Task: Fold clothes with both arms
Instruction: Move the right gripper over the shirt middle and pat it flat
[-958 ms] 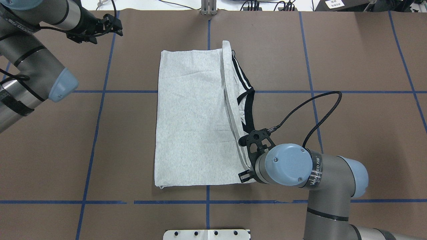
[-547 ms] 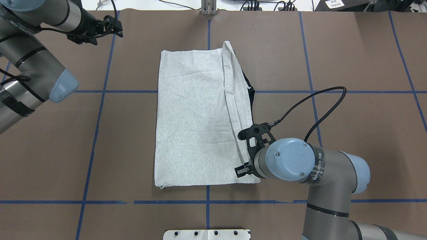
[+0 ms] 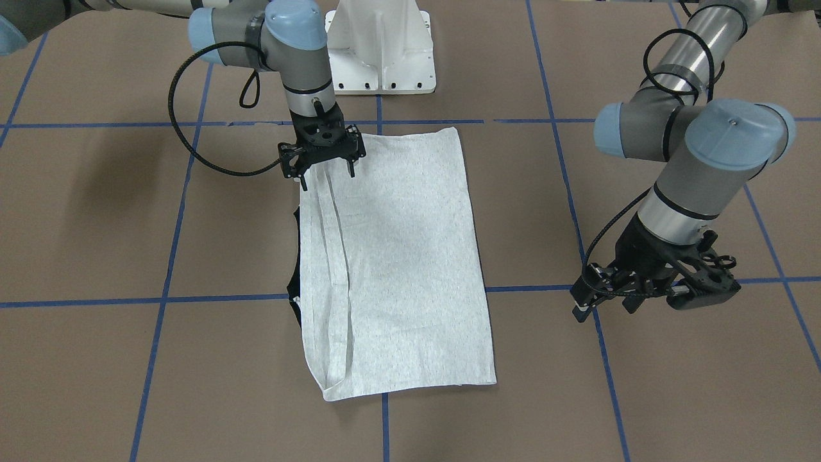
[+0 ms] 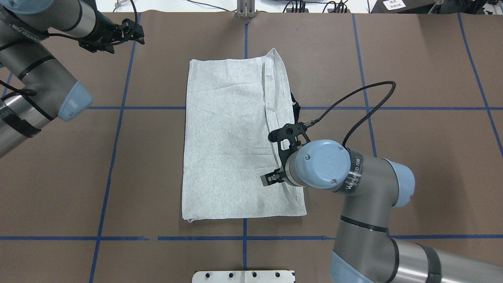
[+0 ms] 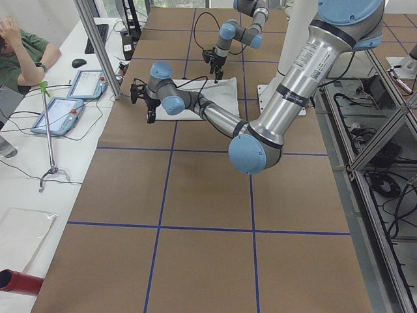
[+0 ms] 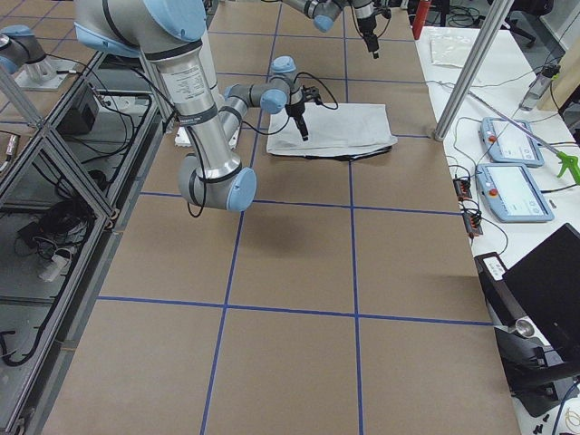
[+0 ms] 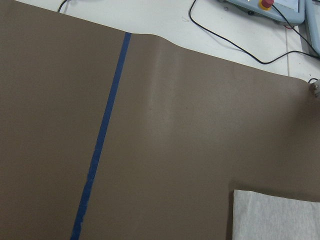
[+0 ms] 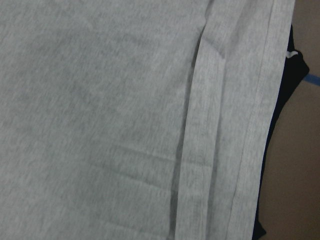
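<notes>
Brown paper-covered table (image 4: 432, 137) gridded with blue tape, bearing a light heather-grey T-shirt (image 4: 228, 137), plain back up, already narrowed to a long rectangle. Right black two-finger gripper (image 4: 279, 157) poised with fingers spread wide and empty, narrow folded-over strip (image 4: 275, 98) directly beneath them, black collar trim (image 4: 294, 108) peeking out just beyond. Left black two-finger gripper (image 4: 135, 33) well apart from the cloth; fingers spread wide. Seemingly finishing the lengthwise side fold. Calls next, probably, for both grippers taking one short end and carrying it over the other.
</notes>
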Tool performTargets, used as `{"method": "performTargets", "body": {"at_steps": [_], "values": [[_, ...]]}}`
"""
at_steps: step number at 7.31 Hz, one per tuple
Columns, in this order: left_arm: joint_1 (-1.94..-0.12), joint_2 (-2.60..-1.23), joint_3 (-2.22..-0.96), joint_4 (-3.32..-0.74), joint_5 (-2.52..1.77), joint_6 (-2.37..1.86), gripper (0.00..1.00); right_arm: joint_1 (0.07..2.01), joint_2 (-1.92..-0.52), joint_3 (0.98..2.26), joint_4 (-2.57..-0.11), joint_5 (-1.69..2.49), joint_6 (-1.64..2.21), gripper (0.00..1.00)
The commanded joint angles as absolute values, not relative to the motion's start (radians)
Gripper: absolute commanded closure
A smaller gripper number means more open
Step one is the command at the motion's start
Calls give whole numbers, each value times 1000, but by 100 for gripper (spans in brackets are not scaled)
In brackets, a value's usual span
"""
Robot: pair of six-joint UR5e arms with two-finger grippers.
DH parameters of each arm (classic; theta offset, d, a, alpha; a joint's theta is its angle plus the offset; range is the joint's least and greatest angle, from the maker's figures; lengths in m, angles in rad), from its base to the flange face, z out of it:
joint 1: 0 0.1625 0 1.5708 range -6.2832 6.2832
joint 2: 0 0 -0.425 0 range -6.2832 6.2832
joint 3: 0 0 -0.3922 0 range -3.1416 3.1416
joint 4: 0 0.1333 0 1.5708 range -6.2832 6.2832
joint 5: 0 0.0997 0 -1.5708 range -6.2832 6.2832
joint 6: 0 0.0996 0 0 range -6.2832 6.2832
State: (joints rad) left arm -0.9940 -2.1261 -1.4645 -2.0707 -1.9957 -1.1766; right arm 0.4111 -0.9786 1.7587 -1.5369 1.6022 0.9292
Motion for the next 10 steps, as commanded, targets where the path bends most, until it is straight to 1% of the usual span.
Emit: {"method": "performTargets", "body": {"at_steps": [1, 4, 10], "values": [[-994, -2126, -1462, -2072, -1996, -1178, 0, 434, -933, 1680, -1542, 1582, 868, 0], [-994, -2128, -1453, -2075, -1996, -1178, 0, 439, -931, 1629, -1543, 1583, 838, 0], [-993, -2131, -1453, -2075, -1996, -1180, 0, 439, -928, 1591, -1560, 1595, 831, 0]]}}
